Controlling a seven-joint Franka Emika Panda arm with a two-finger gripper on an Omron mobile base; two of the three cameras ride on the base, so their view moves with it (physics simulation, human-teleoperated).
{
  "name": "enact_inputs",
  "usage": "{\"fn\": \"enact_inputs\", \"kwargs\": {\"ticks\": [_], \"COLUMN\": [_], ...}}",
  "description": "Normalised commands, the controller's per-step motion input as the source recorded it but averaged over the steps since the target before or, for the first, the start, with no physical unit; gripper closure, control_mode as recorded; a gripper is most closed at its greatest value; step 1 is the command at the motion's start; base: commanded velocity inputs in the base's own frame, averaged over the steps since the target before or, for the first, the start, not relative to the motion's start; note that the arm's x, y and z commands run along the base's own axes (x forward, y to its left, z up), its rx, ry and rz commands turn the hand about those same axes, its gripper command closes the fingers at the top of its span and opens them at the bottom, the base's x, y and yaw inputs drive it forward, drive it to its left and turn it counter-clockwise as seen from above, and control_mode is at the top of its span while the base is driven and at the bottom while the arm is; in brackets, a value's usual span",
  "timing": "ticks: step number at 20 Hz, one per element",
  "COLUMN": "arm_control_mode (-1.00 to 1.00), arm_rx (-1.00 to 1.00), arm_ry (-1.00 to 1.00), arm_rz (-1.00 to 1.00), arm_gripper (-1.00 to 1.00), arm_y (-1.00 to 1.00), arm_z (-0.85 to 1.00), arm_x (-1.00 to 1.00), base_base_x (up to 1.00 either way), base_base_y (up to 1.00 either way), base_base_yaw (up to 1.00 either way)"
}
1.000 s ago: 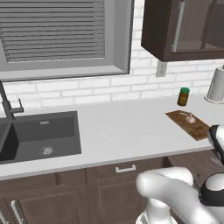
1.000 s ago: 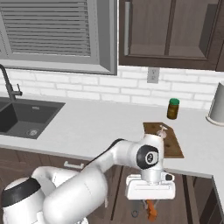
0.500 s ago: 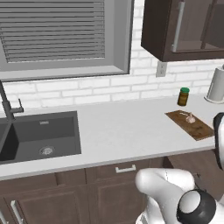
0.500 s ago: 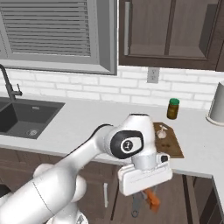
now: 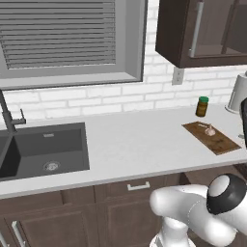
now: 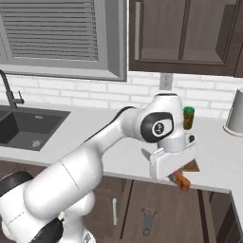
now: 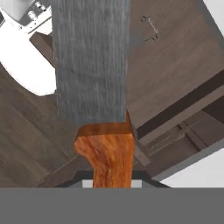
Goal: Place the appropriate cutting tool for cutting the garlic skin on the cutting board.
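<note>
My gripper (image 6: 175,174) is shut on the orange-brown wooden handle (image 6: 181,181) of a knife, at the counter's front edge just before the cutting board (image 6: 192,166). The hand hides most of that board. In the hand view the gripper (image 7: 109,183) clamps the handle (image 7: 107,155), and the broad grey blade (image 7: 92,61) points away over the floor and cabinet fronts. From the left, the dark-brown cutting board (image 5: 211,137) lies at the counter's right end with the small pale garlic (image 5: 210,130) on it.
A green-lidded jar (image 5: 202,106) stands behind the board, and a pale grey paper towel roll sits far right by the wall. The dark sink (image 5: 43,149) and tap are at the left. A small metal tool (image 6: 148,219) lies low in front of the cabinets.
The arm has swung up and raised the knife from low in front of the cabinets to the counter's front edge, near the cutting board. The grip on the handle is unchanged.
</note>
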Motion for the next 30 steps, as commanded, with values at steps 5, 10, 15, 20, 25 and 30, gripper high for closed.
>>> {"fn": "enact_inputs", "kwargs": {"ticks": [5, 10, 15, 20, 25, 30], "arm_control_mode": [-1.00, -1.00, -1.00, -1.00, -1.00, -1.00], "arm_rx": [0.04, 0.00, 0.00, 0.00, 0.04, 0.09], "arm_ry": [-0.08, -0.04, -0.01, 0.00, 0.00, 0.00], "arm_rz": [0.12, 0.08, 0.03, 0.00, 0.00, 0.00], "arm_gripper": [1.00, 1.00, 1.00, 1.00, 1.00, 1.00], "arm_y": [-0.10, 0.00, -0.10, -0.26, -0.24, -0.27], "arm_z": [-0.43, -0.59, -0.50, -0.31, -0.08, -0.16], "arm_x": [0.96, 0.92, 0.84, 0.58, 0.65, 0.51], "base_base_x": [0.00, 0.00, 0.00, 0.00, 0.00, 0.00], "base_base_y": [0.00, 0.00, 0.00, 0.00, 0.00, 0.00], "base_base_yaw": [0.00, 0.00, 0.00, 0.00, 0.00, 0.00]}}
